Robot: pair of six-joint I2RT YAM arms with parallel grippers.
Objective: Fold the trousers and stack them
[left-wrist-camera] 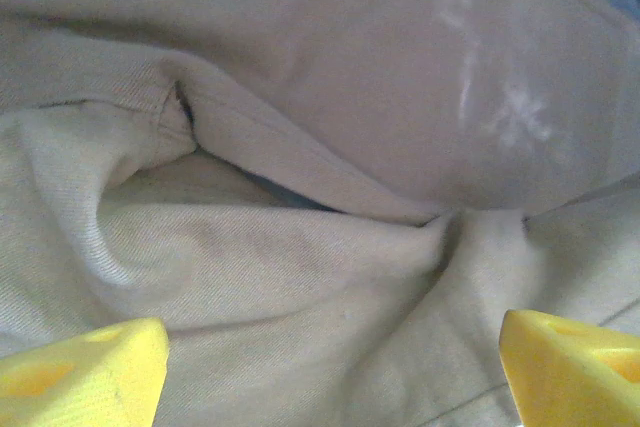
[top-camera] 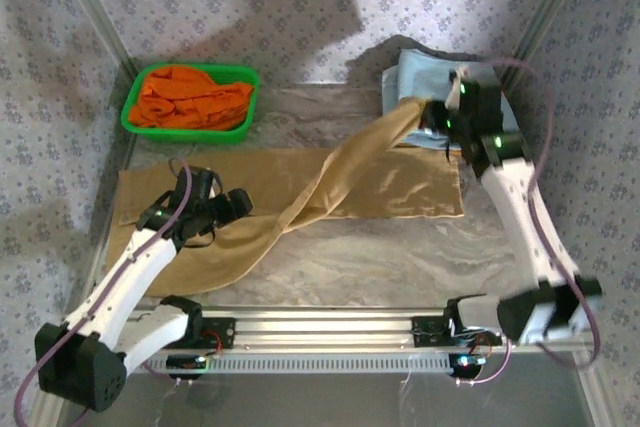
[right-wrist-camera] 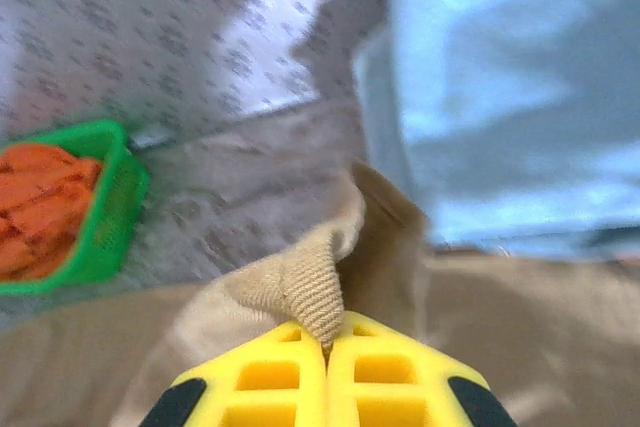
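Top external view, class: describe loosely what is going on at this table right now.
Two arms are handling tan trousers spread across the table. The right gripper is shut on a bunched edge of one leg, lifted toward the light blue garments. The left gripper is open, low over the cloth's left end. A green basket holding an orange garment sits at the far left corner.

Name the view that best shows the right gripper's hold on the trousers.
Right wrist view: the right gripper close up, its yellow fingers shut on a bunched fold of the trousers. The top external view shows a leg lifted to that gripper, the pinch too small to read. The left wrist view shows creased trouser cloth.
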